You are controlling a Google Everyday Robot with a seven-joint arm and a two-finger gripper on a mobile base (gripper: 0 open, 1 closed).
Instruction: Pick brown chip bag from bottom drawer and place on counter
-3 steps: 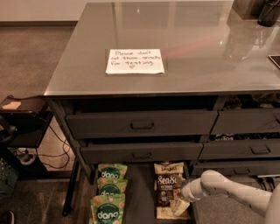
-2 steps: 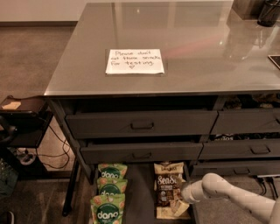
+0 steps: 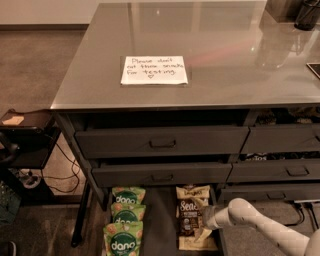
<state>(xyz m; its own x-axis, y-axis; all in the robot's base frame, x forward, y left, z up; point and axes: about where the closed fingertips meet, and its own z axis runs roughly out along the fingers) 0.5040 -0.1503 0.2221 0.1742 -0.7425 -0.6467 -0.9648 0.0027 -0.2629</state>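
Note:
The brown chip bag [image 3: 188, 220] lies flat in the open bottom drawer [image 3: 161, 220], right of middle, with its white lettering facing up. My gripper [image 3: 202, 219] is down in the drawer at the bag's right edge, on the end of the white arm [image 3: 250, 220] that comes in from the lower right. It overlaps the bag's right side and hides part of it. The counter [image 3: 225, 55] is the large grey top above, with a white handwritten note [image 3: 153, 70] on it.
Three green "dang" bags [image 3: 125, 220] lie in a column at the drawer's left. Two grey drawer fronts with handles [image 3: 162, 143] hang over the bottom drawer. A small dark side shelf [image 3: 27, 120] stands at the left. A dark object [image 3: 306, 15] stands on the counter's far right corner.
The arm has crept a little to the left, bringing my gripper further over the brown chip bag's right side. The bag has not moved.

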